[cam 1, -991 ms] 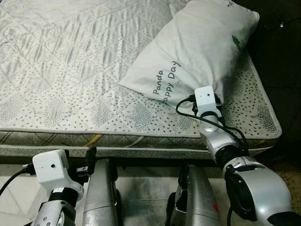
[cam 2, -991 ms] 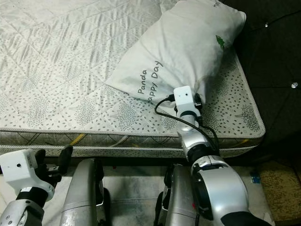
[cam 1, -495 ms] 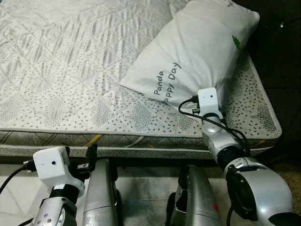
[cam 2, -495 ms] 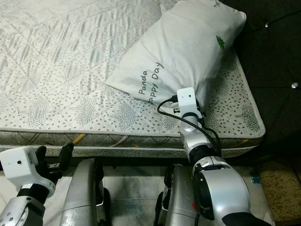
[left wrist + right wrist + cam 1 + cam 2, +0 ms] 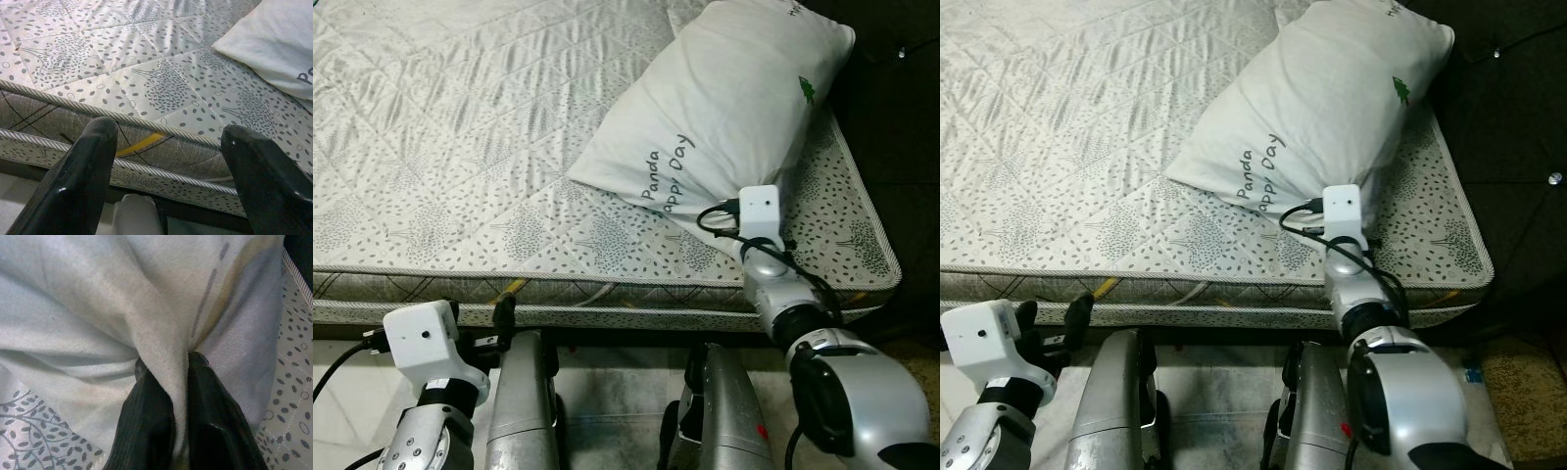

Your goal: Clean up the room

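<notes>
One pillow point(image 5: 724, 108) pinched at its corner by the right hand point(image 5: 168, 396) on the bed point(image 5: 450, 147).

Lying diagonally across the bed's right part, the white pillow has its near corner close to the mattress edge point(image 5: 607, 284), where the right hand's two black fingers point(image 5: 146, 421) are clenched on a fold of the case. It is judged soft, light and floppy; a corner pinch gathers cloth only, so the filling would likely sag and swing if lifted, and a fuller bite on the seam would hold better. To the pillow's left the quilted surface offers wide room for dragging or setting it square, while to its right lie the near mattress corner and a dark space beyond. Below the mattress edge, the left hand point(image 5: 166, 147) hangs idle with fingers spread and nothing between them.
</notes>
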`<state>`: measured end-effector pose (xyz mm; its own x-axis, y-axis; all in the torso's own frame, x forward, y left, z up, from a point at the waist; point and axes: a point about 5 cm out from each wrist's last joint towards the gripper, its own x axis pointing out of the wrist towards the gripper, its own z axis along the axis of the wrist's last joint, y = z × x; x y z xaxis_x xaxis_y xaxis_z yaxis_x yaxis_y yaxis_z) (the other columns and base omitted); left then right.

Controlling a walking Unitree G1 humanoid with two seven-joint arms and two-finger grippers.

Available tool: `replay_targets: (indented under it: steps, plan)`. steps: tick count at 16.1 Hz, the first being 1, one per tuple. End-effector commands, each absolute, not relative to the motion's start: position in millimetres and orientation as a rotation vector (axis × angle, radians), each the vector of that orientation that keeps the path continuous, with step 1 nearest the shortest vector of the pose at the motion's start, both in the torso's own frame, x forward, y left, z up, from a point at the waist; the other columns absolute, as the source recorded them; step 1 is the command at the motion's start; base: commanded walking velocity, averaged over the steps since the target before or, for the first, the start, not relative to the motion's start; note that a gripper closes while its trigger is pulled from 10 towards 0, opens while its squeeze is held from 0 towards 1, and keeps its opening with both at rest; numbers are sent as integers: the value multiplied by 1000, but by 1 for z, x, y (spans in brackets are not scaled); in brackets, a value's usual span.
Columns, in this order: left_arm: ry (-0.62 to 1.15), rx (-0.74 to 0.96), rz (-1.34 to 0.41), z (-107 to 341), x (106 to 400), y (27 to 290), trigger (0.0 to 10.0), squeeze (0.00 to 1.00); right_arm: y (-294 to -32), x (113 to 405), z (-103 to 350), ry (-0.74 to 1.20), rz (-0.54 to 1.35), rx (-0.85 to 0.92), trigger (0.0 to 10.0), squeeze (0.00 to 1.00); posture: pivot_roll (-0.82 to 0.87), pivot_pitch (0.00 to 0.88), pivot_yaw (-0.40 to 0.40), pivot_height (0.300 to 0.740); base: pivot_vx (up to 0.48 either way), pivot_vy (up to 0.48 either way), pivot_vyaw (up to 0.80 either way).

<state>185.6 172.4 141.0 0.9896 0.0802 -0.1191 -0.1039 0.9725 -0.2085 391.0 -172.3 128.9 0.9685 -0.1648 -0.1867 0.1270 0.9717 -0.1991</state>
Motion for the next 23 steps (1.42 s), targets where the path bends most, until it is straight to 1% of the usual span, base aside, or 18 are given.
replay_targets:
  steps: [1, 5, 6, 8, 9, 10, 11, 12, 13, 15, 18, 19, 20, 23]
  plan:
    - [127, -209, 108, 137, 184, 175, 10000, 0, -186, 387, 122, 256, -189, -167, 0, 0, 235, 254, -71, 557, 0, 0, 0]
    - [116, -211, 105, 137, 188, 175, 10000, 0, -198, 389, 130, 232, -231, -118, 0, 0, 229, 237, -70, 557, 0, 0, 0]
    - [112, -211, 106, 138, 190, 176, 10000, 0, -205, 392, 139, 204, -255, -109, 0, 0, 225, 232, -68, 557, 0, 0, 0]
    - [98, -209, 105, 139, 194, 177, 10000, 0, -223, 398, 166, 130, -300, -113, 0, 0, 220, 218, -67, 557, 0, 0, 0]
    - [96, -210, 106, 139, 195, 177, 10000, 0, -229, 399, 172, 115, -316, -110, 0, 0, 218, 215, -68, 557, 0, 0, 0]
    - [93, -210, 106, 139, 197, 177, 10000, 0, -243, 400, 188, 77, -343, -106, 0, 0, 208, 206, -67, 557, 0, 0, 0]
    - [90, -211, 105, 139, 199, 177, 10000, 0, -251, 401, 198, 53, -356, -112, 0, 0, 203, 202, -65, 557, 0, 0, 0]
    - [83, -214, 100, 139, 202, 176, 10000, 0, -267, 400, 215, 16, -389, -118, 0, 0, 195, 196, -61, 557, 0, 0, 0]
    - [82, -215, 99, 139, 203, 176, 10000, 0, -271, 399, 218, 10, -396, -120, 0, 0, 195, 196, -61, 557, 0, 0, 0]
    - [77, -214, 94, 139, 207, 177, 10000, 0, -289, 395, 232, -14, -441, -137, 0, 0, 184, 186, -50, 557, 0, 0, 0]
    - [70, -210, 87, 138, 212, 179, 10000, 0, -323, 383, 251, -44, -532, -143, 0, 0, 170, 172, -34, 557, 0, 0, 0]
    - [69, -210, 84, 138, 213, 179, 10000, 0, -330, 380, 254, -49, -552, -146, 0, 0, 165, 167, -30, 557, 0, 0, 0]
    - [63, -209, 74, 139, 217, 177, 10000, 0, -351, 369, 261, -63, -613, -152, 0, 0, 159, 159, -25, 557, 0, 0, 0]
    - [52, -211, 58, 140, 223, 175, 10000, 0, -372, 355, 266, -73, -671, -177, 0, 0, 145, 143, -12, 557, 0, 0, 0]
